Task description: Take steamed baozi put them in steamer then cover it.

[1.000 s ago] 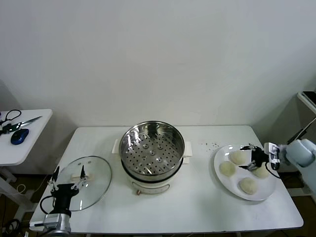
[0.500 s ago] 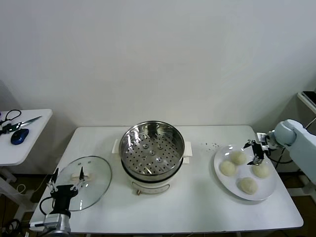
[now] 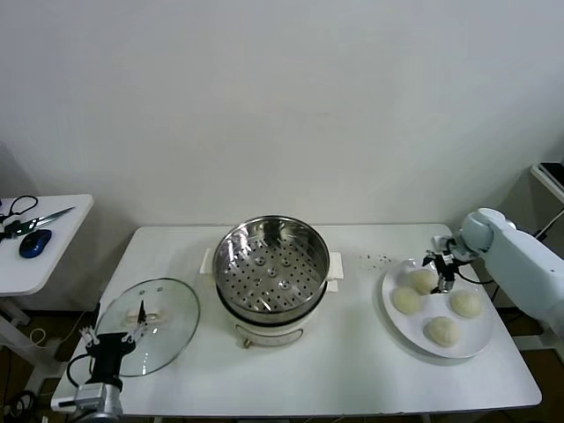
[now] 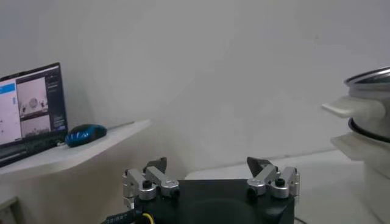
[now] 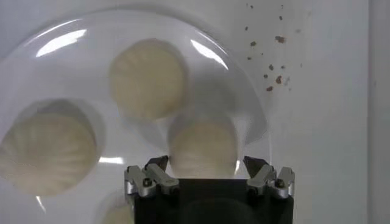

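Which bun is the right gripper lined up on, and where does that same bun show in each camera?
Head view: the rear bun on the white plate, under the open right gripper.
Right wrist view: the bun between the fingertips of the right gripper.
Left wrist view: not in it.
Shared landmark: the dark crumbs on the table beside the plate's rim.
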Controlling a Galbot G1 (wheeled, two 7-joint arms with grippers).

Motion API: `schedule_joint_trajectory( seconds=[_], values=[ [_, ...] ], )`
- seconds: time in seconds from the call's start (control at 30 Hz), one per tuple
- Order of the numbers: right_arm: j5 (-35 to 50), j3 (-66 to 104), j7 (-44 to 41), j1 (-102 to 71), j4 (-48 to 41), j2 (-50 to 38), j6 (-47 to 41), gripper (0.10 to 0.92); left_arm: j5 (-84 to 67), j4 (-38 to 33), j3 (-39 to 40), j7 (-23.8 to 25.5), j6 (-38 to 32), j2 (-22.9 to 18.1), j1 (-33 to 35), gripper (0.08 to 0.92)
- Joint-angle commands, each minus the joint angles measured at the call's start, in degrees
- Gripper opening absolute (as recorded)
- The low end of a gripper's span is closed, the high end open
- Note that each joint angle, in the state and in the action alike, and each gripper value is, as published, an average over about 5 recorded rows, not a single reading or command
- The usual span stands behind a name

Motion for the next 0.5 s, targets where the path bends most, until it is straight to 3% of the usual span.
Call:
schedule_joint_trajectory(
  seconds=[0.03, 0.27, 0.5],
  values=[
    [-1.9, -0.7, -0.5, 1.1, -4.1, 2.6, 1.3, 0.823, -0.1, 0.1, -0.4, 0.0, 0.0, -0.1, -0.1, 0.823],
    [-2.3, -0.1, -0.7, 1.0, -5.2, 3.4, 2.0, 0.803, -0.6, 0.1, -1.1, -0.2, 0.1, -0.1, -0.2, 0.823],
    [-2.5, 0.8, -1.4, 1.1, -5.6, 3.8, 2.7, 0.698, -0.5, -0.2, -1.1, 0.2, 0.3, -0.1, -0.2, 0.823]
  ],
)
